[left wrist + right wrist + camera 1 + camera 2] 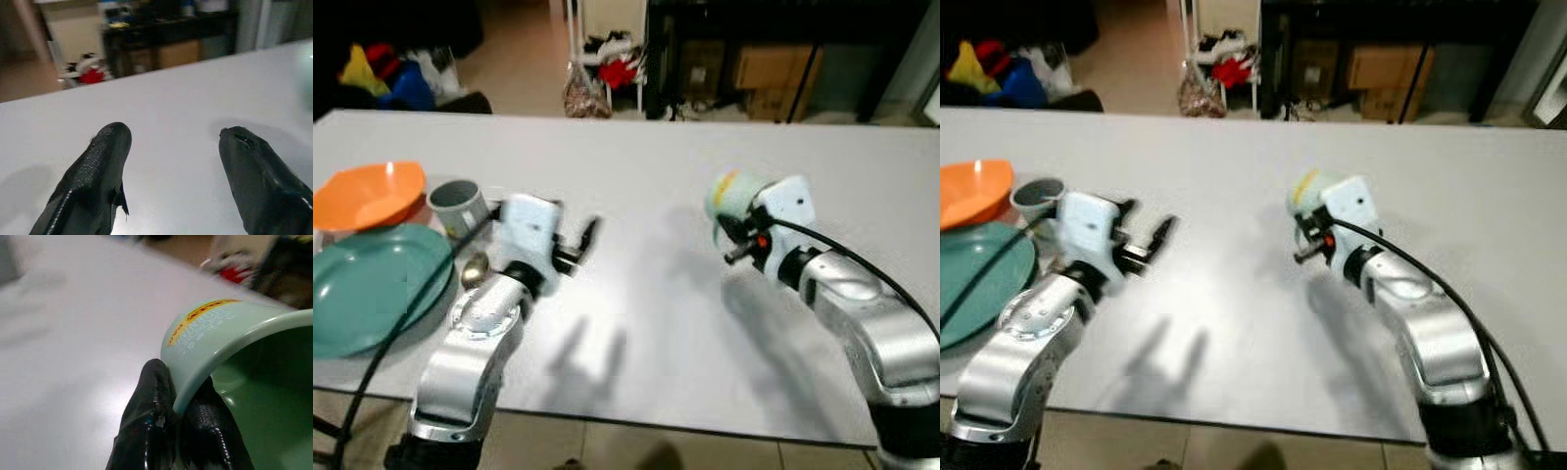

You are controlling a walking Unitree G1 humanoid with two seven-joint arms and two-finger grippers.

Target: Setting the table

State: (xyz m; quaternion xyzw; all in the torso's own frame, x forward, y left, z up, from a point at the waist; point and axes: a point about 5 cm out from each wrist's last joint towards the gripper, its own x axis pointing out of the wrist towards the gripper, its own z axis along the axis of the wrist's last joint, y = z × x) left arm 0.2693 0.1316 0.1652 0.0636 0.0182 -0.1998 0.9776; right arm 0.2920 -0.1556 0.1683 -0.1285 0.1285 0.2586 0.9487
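The right gripper pinches the rim of a pale green, probably ceramic mug, rigid, slippery, likely breakable; left gripper gapes empty.

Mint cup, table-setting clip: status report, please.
Right gripper pinches the mint cup by its rim, above the table. Left gripper open, holding nothing, beside green plate. Nothing in the way.

On the bench, a plate, bowl, cup and spoon lie left of my left gripper; a mug sits in my right gripper, off to its right.
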